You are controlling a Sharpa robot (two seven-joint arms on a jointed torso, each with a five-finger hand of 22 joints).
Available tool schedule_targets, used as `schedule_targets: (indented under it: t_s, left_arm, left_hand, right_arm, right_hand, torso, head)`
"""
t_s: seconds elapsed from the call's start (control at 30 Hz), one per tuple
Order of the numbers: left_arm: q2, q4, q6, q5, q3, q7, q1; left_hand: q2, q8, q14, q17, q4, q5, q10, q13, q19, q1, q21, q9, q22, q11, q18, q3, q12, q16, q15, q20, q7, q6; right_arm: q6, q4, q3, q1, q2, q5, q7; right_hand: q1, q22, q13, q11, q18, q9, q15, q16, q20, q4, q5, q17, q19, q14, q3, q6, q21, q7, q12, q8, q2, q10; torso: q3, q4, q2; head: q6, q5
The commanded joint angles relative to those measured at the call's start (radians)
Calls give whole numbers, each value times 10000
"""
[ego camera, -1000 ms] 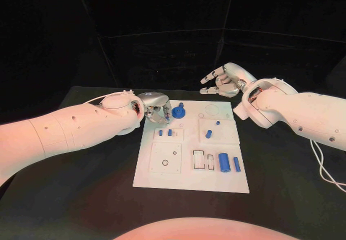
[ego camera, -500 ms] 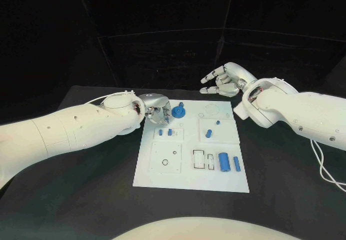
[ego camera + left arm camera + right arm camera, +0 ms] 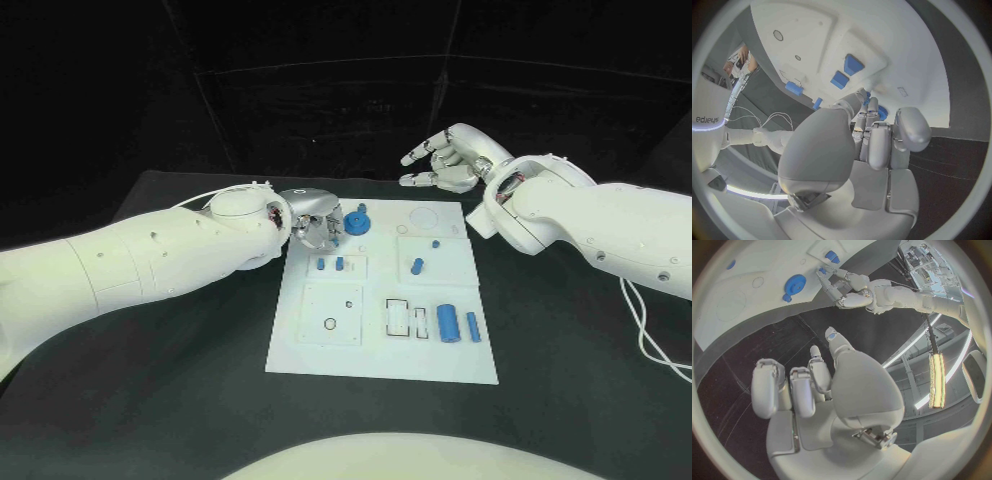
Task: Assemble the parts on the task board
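Note:
The white task board (image 3: 378,355) lies mid-table. A blue gear (image 3: 358,220) stands at its far left corner. My left hand (image 3: 315,224) hovers right beside the gear, fingers bunched and pointing down at the board (image 3: 898,45). A sliver of blue shows at its fingertips (image 3: 869,96); whether it is pinched there I cannot tell. Two small blue pieces (image 3: 330,265) sit just nearer than the hand. A short peg (image 3: 417,267), a cylinder (image 3: 449,325) and a bar (image 3: 473,328) lie on the board's right side. My right hand (image 3: 447,162) hangs above the far edge, loosely cupped and holding nothing.
Open slots (image 3: 397,318) and a square plate with a hole (image 3: 333,315) take up the near half of the board. A round recess (image 3: 426,217) lies at the far right corner. Black table (image 3: 173,380) surrounds the board on all sides.
My left hand has crept very slightly towards the gear. The right hand and the parts on the board have stayed put.

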Motion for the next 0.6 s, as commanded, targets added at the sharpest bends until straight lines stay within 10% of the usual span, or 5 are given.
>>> schedule_targets:
  t_s: [0.03, 0.6]
  left_arm:
    - [10, 5, 173, 50, 2, -34, 1]
    - [63, -85, 374, 48, 0, -305, 1]
  left_hand:
    - [34, -48, 249, -9, -4, 8, 58, 1, -43, -89, 28, -16, -7, 0, -165, 71, -39, 49, -40, -15, 18, 68]
    - [-322, -528, 169, -247, 77, -11, -485, -188, -124, -615, -104, -221, -74, 218, -152, -27, -570, -34, 127, 113, 174, -506]
  right_arm:
    - [32, 16, 6, 18, -2, 17, 76]
    - [32, 6, 6, 18, 3, 17, 74]
  right_hand:
    - [-22, 0, 104, 7, 135, -15, -65, -50, -2, 3, 56, 2010, -52, 889, -59, -83, -48, 18, -22, 50, 83, -49]
    - [-22, 0, 104, 7, 135, -15, -65, -50, -2, 3, 56, 2010, -52, 889, -59, -83, -48, 18, -22, 50, 83, -49]
  torso:
    - [0, 13, -2]
    - [-2, 9, 1]
  head:
    - [-3, 1]
    - [-36, -16]
